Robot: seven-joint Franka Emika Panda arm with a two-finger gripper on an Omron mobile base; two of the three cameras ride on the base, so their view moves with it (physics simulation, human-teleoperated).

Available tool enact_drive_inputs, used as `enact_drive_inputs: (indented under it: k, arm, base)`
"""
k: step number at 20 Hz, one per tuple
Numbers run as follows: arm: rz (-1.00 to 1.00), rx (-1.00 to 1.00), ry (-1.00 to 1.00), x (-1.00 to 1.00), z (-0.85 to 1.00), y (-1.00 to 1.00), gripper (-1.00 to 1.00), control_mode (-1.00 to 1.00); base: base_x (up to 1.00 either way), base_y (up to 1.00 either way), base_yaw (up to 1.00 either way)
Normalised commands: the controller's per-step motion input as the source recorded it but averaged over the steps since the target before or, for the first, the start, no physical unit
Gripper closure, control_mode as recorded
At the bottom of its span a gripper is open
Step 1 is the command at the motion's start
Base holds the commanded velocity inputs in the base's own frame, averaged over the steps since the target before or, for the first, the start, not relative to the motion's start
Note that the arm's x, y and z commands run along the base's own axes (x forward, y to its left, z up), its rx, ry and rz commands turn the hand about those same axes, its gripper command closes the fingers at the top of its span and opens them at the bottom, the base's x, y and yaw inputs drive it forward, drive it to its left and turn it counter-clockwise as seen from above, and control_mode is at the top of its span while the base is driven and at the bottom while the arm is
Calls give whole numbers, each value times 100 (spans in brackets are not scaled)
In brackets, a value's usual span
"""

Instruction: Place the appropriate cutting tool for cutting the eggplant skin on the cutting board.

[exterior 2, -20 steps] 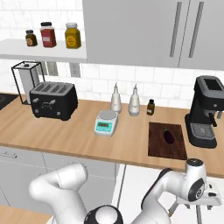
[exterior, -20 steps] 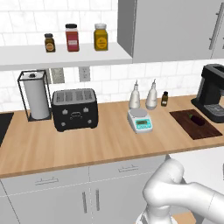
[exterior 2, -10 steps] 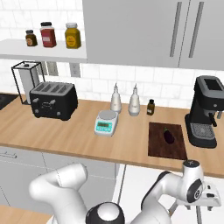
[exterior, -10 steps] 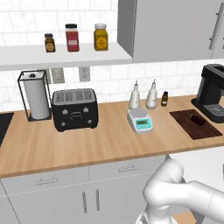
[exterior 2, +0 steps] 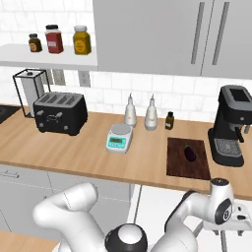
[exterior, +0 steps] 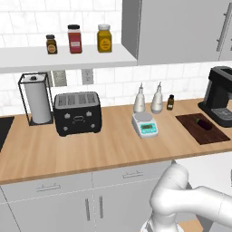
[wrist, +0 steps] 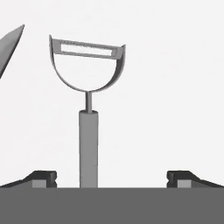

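Lining up on the cutting tool (wrist: 89, 113) is what I am doing now: in the hand view it is lying on a plain white surface, a peeler with its bowed metal head and slotted blade away from me and its straight handle running down between the tool's (wrist: 111, 179) two fingertips (wrist: 42, 178). The tool is standing wide open and holding nothing, with the handle sitting clearly nearer the left-of-picture tip than the other, so I am judging that the hand needs to shift sideways until the handle is centred before I go down. I am planning to close on the handle well below the thin neck, since the neck and the curved head would slip or twist under the pads. A dark pointed blade (wrist: 11, 46) is poking in at the upper left of that view, apart from the peeler; I am keeping the descent straight so that I am not knocking it. I cannot tell from the base views where this white surface lies, as the arm is reaching low, below the counter (exterior 2: 93, 160) edge. The cutting board (exterior 2: 186, 158) is waiting at the right end of the counter, just beside the coffee machine (exterior 2: 230, 125), with the eggplant (exterior 2: 189, 152) lying on it toward the machine side, so the bare near part of the board looks the safer spot to aim for.
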Motion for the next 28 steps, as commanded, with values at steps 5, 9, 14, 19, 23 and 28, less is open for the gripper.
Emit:
enact_drive_inputs:
  k: [5, 9, 14, 19, 23, 28]
  arm:
    - [0, 1, 3, 6, -11, 0, -100, -100]
    - [0, 3, 0, -2, -20, -17, -100, -100]
    - [0, 3, 0, -4, -29, -4, -100, -100]
    - [0, 1, 0, 1, -26, 0, -100, -100]
    - [0, 0, 0, 0, -28, -7, -100, -100]
    - [0, 0, 0, 0, -21, -17, -100, -100]
  base:
    - [0, 0, 0]
    - [0, 0, 0]
    - [0, 0, 0]
    - [0, 0, 0]
    - [0, 0, 0]
    - [0, 0, 0]
